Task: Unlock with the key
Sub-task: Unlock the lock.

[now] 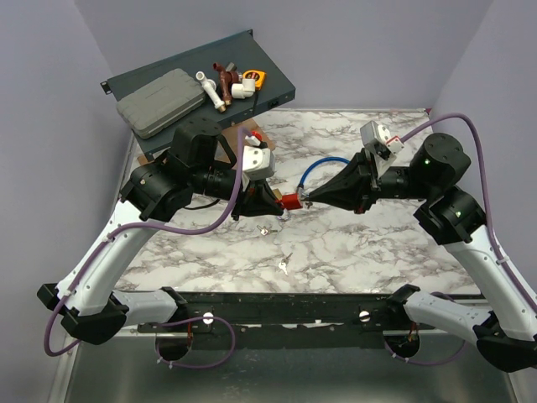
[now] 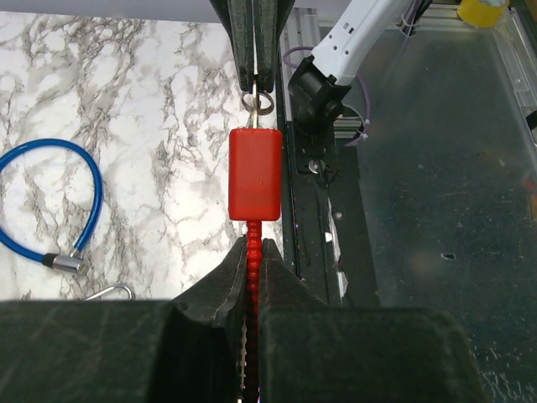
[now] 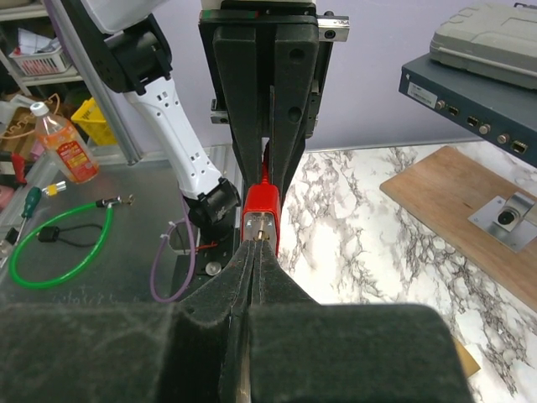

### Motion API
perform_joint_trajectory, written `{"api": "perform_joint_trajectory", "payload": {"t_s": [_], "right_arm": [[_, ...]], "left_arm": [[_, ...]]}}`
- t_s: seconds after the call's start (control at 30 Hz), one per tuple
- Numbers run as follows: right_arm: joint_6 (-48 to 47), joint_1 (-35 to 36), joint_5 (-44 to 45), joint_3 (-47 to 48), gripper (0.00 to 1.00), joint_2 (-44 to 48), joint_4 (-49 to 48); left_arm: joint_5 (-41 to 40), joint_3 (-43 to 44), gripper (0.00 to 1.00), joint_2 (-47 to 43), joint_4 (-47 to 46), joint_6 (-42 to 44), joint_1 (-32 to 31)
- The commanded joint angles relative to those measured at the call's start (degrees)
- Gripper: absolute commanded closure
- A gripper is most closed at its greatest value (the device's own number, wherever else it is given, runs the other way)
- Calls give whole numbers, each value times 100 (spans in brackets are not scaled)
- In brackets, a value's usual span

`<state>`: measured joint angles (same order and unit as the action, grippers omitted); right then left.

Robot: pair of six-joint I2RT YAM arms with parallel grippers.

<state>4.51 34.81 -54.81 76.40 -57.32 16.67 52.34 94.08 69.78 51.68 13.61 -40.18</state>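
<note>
A small red lock (image 2: pixel 254 172) hangs above the marble table, between my two grippers. My left gripper (image 2: pixel 252 250) is shut on the red ribbed stem (image 2: pixel 252 239) at one end of the lock. At the other end, my right gripper (image 3: pixel 257 245) is shut on the key (image 3: pixel 263 236), whose tip sits at the keyhole in the lock's (image 3: pixel 262 206) silver face. In the left wrist view the key's ring (image 2: pixel 258 102) shows just below the right fingers (image 2: pixel 267 50). From above, lock (image 1: pixel 291 201), left gripper (image 1: pixel 279 205) and right gripper (image 1: pixel 309 198) meet mid-table.
A blue cable loop (image 1: pixel 323 166) lies behind the lock. Two small loose keys (image 1: pixel 285 266) lie on the marble in front. A grey case (image 1: pixel 159 102) and pipe fittings (image 1: pixel 226 84) rest on a dark panel (image 1: pixel 268 92) at the back left; a wooden board (image 3: pixel 453 197) lies beside it.
</note>
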Motion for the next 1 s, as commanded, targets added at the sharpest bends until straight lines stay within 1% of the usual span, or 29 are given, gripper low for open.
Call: {"api": "perform_joint_trajectory", "payload": {"t_s": [0.0, 0.27, 0.43, 0.67, 0.8, 0.93, 0.97], "right_arm": [[86, 9, 76, 47, 99, 39, 109], [277, 46, 243, -172, 99, -88, -79], [322, 201, 276, -89, 99, -403, 13], [157, 743, 884, -139, 99, -578, 273], [261, 760, 1121, -304, 99, -522, 338], [437, 760, 1558, -505, 99, -359, 286], [448, 760, 1633, -537, 96, -304, 270]], "left_arm": [[-65, 230, 100, 0, -175, -102, 19], [-92, 432, 100, 110, -255, -244, -15], [-116, 537, 100, 209, -222, -215, -162], [-256, 684, 100, 315, -168, -118, -237], [-359, 791, 100, 331, -112, 2, -236], [-495, 963, 100, 352, 40, 260, -236], [-509, 1010, 100, 355, 94, 342, -236]]}}
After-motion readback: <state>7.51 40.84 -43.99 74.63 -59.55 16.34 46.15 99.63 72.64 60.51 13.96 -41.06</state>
